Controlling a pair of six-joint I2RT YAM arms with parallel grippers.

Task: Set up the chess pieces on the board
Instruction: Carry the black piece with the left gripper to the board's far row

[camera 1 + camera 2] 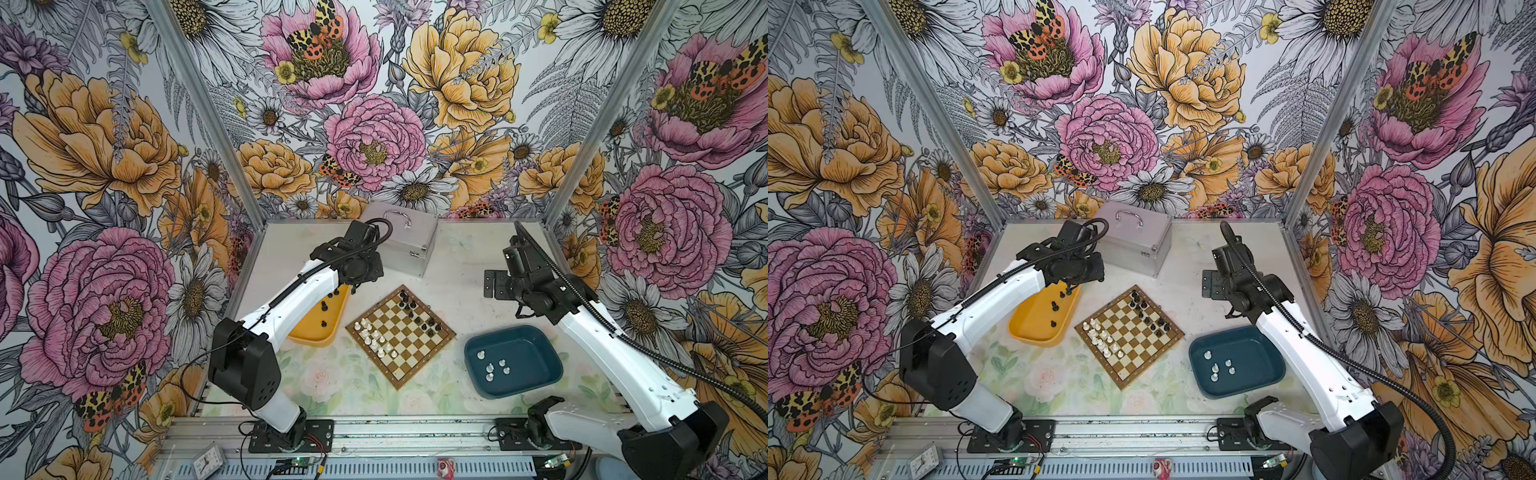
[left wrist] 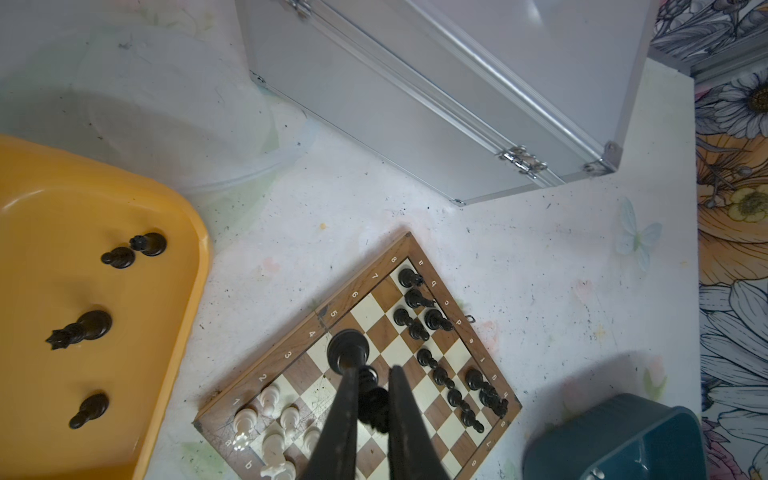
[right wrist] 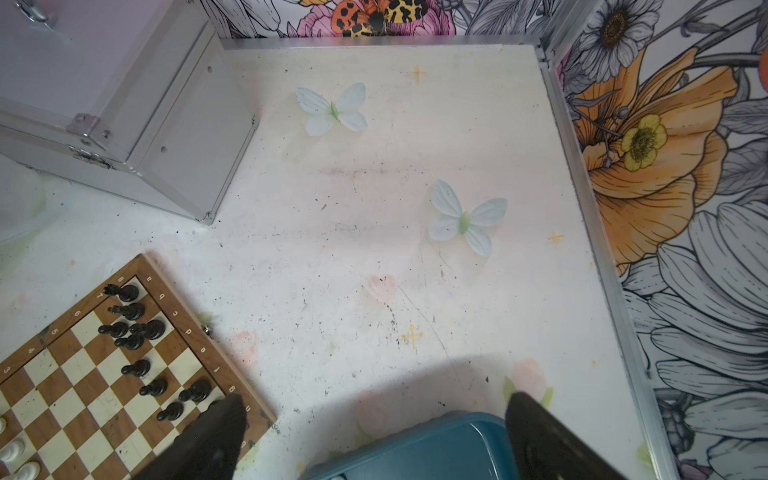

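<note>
Board (image 2: 316, 328) rim carries digits and letters; left hand (image 2: 374, 374) pinches black piece (image 2: 347, 351).

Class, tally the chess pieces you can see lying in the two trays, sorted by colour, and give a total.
Black pieces, in the yellow tray: 4
White pieces, in the teal tray: 5
Total: 9
</note>
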